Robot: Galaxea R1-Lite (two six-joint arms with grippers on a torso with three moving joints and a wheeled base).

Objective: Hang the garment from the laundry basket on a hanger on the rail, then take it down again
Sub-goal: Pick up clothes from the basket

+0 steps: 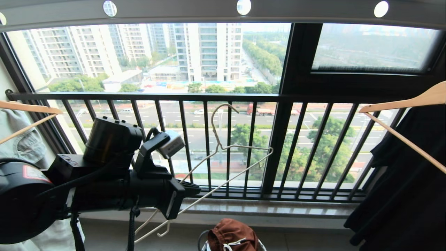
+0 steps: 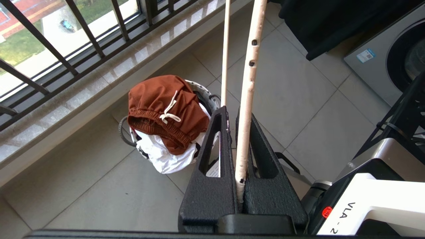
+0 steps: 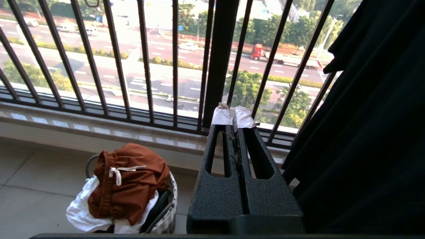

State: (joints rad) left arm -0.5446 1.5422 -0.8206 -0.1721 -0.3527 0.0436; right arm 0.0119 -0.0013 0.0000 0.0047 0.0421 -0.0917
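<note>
Head view: left tool [image 1: 190, 190] clamps hanger [image 1: 223, 164] at 7 o'clock; right tool [image 3: 234, 121] closed, empty. Risk: thin wire may twist in grip.

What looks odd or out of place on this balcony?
The cream hanger is not on the grey rail; it tilts in mid-air, clamped in the left pincer. The rust-brown shorts sit bunched on a white cloth that spills over the small laundry basket. The right pincer has frayed white padding at its tips.
</note>
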